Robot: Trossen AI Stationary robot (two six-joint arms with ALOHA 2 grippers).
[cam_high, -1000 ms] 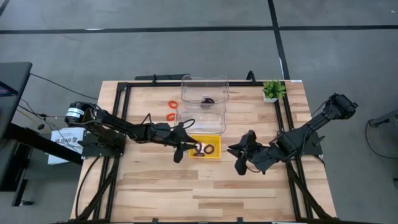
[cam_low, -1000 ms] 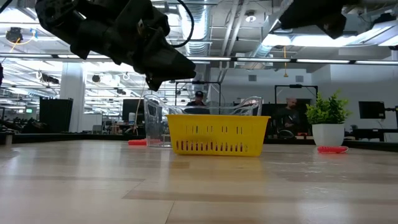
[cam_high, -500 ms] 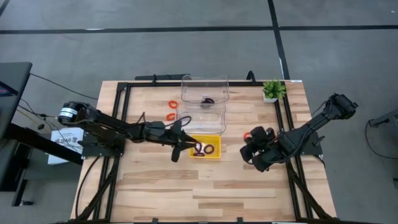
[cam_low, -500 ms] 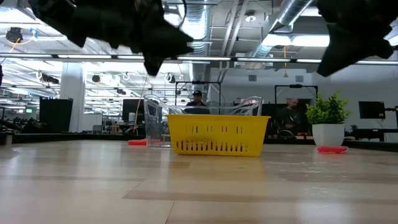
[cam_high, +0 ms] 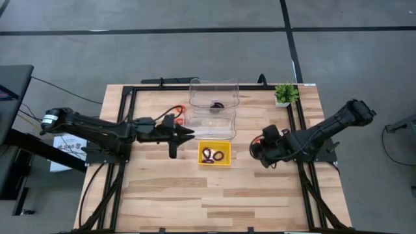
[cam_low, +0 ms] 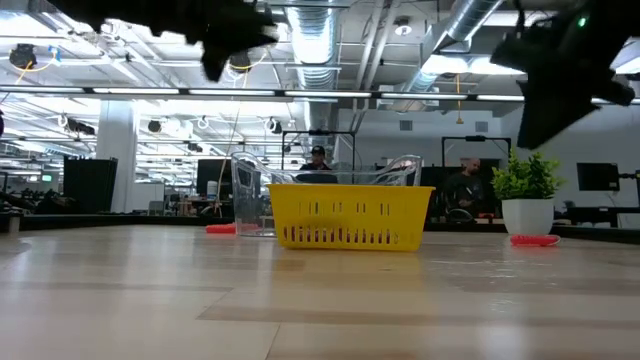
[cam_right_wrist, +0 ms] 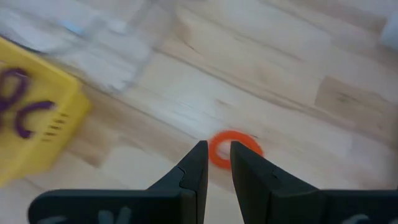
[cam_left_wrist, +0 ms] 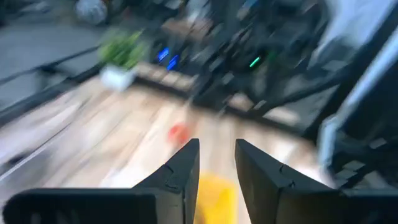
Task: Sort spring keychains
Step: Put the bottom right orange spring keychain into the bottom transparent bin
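Note:
The yellow tray [cam_high: 203, 160] holds two purple keychains. Two orange keychains [cam_high: 180, 108] lie on the table left of the clear containers. A third orange keychain [cam_right_wrist: 235, 149] lies just ahead of my right gripper [cam_right_wrist: 219, 149], which hovers right of the tray [cam_high: 258, 148]. A dark keychain [cam_high: 216, 104] lies in the far clear container. My left gripper [cam_high: 188, 132] hovers left of the near container. Both pairs of fingers stand close together with nothing between them.
Two clear containers [cam_high: 213, 91] [cam_high: 211, 125] stand behind the tray. A small potted plant [cam_high: 285, 94] stands at the far right corner. A black frame edges the table. Bare wood lies toward the near edge. People show in the room behind [cam_low: 318, 160].
My left gripper has drawn back from the tray's left edge toward the table's left and far side, and risen. My right gripper has moved from the near right of the tray toward the far edge, over the orange keychain, and has turned about.

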